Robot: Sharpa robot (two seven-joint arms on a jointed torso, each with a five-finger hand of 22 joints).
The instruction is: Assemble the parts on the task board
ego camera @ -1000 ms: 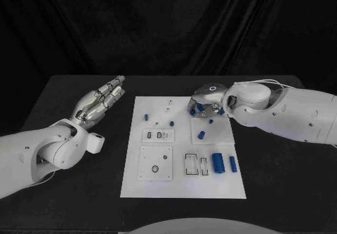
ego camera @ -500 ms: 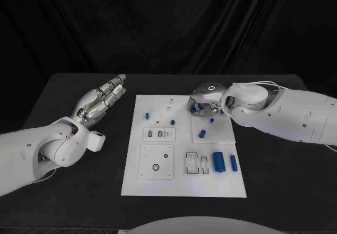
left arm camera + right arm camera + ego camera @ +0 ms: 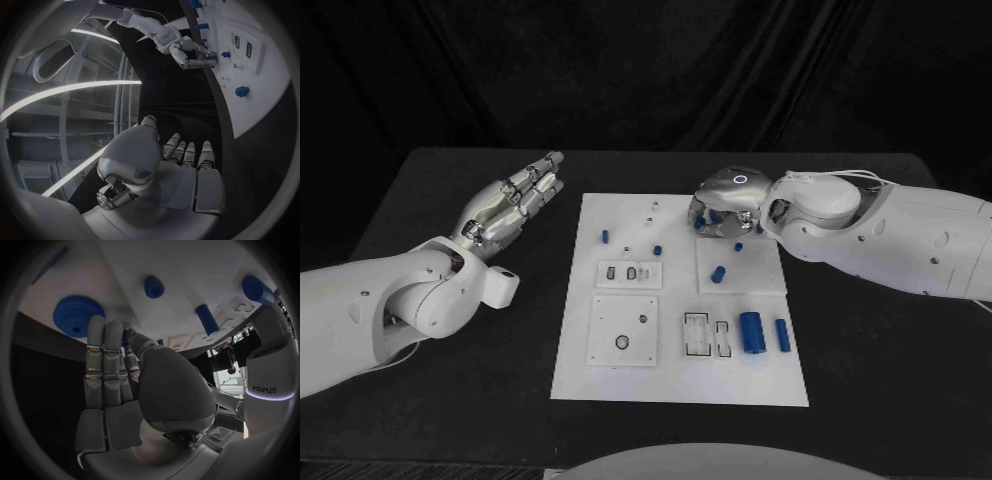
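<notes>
Right hand (image 3: 723, 212) closes on a small blue part beside the blue gear (image 3: 76, 315) at the board's (image 3: 678, 375) upper right; left hand (image 3: 514, 200) waits flat, empty.

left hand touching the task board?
Apart. In the head view the left hand hovers open over bare black table, with a dark strip between its fingers and the task board edge; the left wrist view shows the same gap.
</notes>
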